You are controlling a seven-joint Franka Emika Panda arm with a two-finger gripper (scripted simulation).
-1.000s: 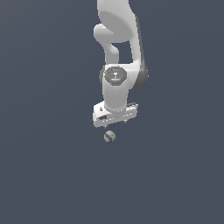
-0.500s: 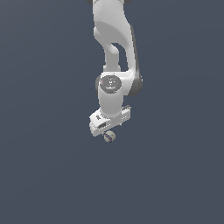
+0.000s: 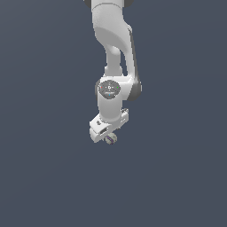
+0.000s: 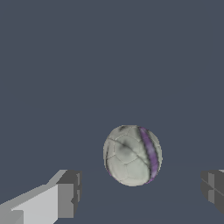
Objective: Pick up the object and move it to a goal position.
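The object is a tiny off-white ball (image 4: 132, 155) with a purple stripe and dark marks, lying on the flat grey ground. In the wrist view it sits between my two fingertips, with a gap on each side. In the exterior view the ball (image 3: 111, 139) shows just under the white gripper (image 3: 107, 137), partly hidden by it. The gripper (image 4: 140, 194) is open and low over the ball, touching nothing that I can see. One finger (image 4: 65, 194) and the other finger (image 4: 213, 188) flank it.
The white arm (image 3: 113, 53) comes down from the top of the exterior view. Plain grey ground lies all around, with no other objects or edges in view.
The gripper has come down and slightly toward the exterior view's left, closing the gap above the ball. The ball has not moved.
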